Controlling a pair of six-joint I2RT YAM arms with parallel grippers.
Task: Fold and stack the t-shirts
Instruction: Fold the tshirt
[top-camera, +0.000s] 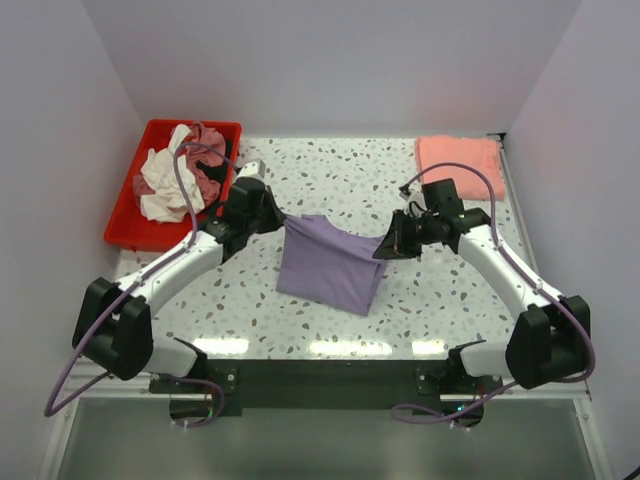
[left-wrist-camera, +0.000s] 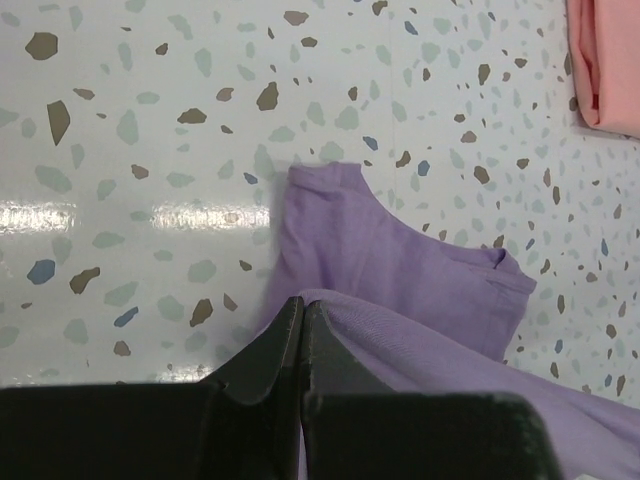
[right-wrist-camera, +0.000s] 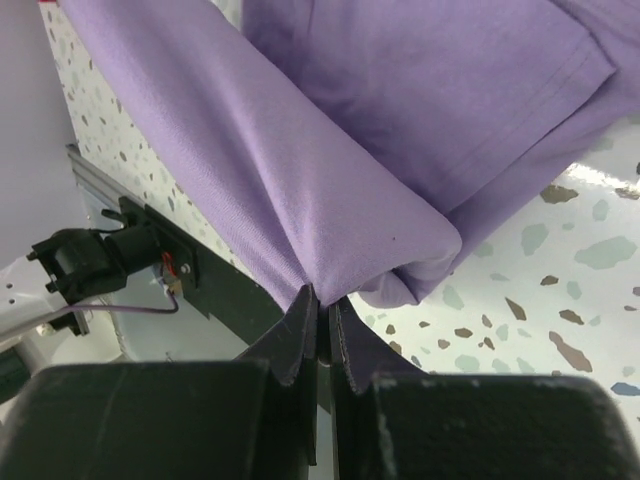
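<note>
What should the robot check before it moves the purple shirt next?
1. Grip of left gripper on purple shirt: ok, shut on it.
2. Grip of right gripper on the purple shirt: ok, shut on it.
3. Cloth smooth: not ok, it bunches by the right gripper.
4. Both hold matching corners: cannot tell.
5. The pink shirt folded at the far right, apart from the purple one: ok.
6. The other shirts inside the tray: ok.
</note>
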